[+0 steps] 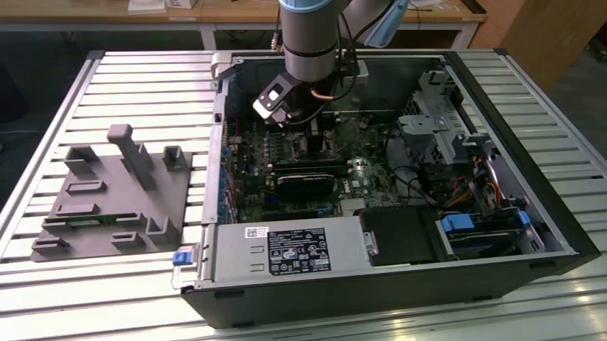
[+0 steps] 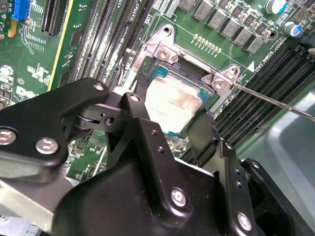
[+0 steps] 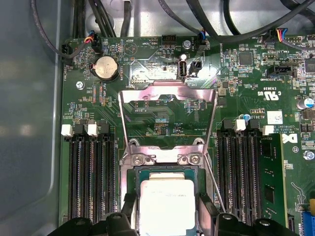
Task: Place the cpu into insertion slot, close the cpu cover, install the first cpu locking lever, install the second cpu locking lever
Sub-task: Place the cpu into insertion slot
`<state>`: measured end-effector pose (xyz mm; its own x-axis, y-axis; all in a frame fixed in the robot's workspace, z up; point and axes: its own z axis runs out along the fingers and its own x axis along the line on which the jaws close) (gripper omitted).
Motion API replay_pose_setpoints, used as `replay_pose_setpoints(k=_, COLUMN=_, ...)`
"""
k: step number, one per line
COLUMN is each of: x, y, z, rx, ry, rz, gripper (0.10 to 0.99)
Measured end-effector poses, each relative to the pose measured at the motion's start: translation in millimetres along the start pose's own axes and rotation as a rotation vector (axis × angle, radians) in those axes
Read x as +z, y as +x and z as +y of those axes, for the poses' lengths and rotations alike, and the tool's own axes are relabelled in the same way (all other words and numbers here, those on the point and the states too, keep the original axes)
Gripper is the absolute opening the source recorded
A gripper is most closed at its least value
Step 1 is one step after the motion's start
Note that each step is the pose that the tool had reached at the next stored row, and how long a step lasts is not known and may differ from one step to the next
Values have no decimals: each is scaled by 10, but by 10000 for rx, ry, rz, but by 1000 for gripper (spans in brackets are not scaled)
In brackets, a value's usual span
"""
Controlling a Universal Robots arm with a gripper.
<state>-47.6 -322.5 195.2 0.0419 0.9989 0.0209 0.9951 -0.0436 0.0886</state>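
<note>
Arm (image 1: 308, 35) comes down near-vertical from the top of the exterior view into the open computer case (image 1: 531, 206). Its wrist sits low over the motherboard (image 1: 284, 153). The case lies on its side on the slatted table (image 1: 142, 71), with a grey fixture (image 1: 114, 192) to the exterior view's left.

End effector (image 3: 167, 209): fingers (image 3: 129, 209) stand wide open astride two opposite edges of the cpu (image 3: 167, 204), not gripping it.

The cpu lies flat and square within the insertion slot (image 2: 189, 71), silver side up, in both wrist views.

The first wrist view alone gives the cpu cover (image 3: 167, 92): flipped open, standing up off its hinge at the slot's edge, board visible through its window. Memory slots (image 3: 91, 182) flank the slot on both sides, and a coin cell (image 3: 105, 67) lies beyond the cover.

The second wrist view gives the finger linkage close up, plus a thin locking lever (image 2: 268, 100) running out from the slot's corner, not latched.
</note>
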Motion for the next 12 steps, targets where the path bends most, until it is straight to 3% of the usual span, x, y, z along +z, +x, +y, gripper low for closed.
replay_pose_setpoints(k=8, x=-92, y=2, z=8, rx=0, ry=1, rz=0, gripper=604)
replay_pose_setpoints(k=12, x=-99, y=2, z=9, rx=0, ry=-1, rz=-3, gripper=604)
